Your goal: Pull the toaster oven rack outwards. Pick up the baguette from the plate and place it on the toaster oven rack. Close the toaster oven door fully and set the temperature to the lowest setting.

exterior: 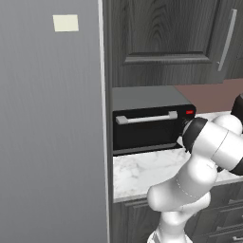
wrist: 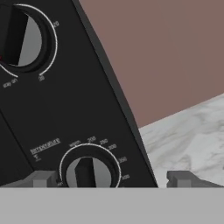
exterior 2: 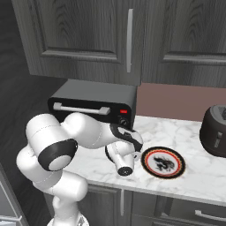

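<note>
Hand view puts the gripper (wrist: 113,179) right up at the toaster oven (exterior: 149,121), jaws spread wide and holding nothing, the temperature knob (wrist: 89,173) sitting between the fingertips. The toaster oven door (exterior: 142,129) looks closed and the plate (exterior 2: 163,162) is bare. Risk now: closing off-centre, the fingers could slip off the knob's ridge, or turn it away from the lowest mark.

The toaster oven (exterior: 151,119) has a matt grey top, a smooth black front and a brushed-silver metal bar handle (exterior: 146,117); its two black knobs (wrist: 89,173) look like smooth plastic with pale grey faces, ringed by fine white print. Beneath it the counter (exterior 2: 176,132) is polished white marble with grey veins, and behind it the wall panel (exterior 2: 176,101) is flat matt reddish-brown. Above it the cabinets (exterior 2: 88,35) show dark wood grain, and to its right the plate (exterior 2: 163,162) looks like glossy glazed ceramic.
</note>
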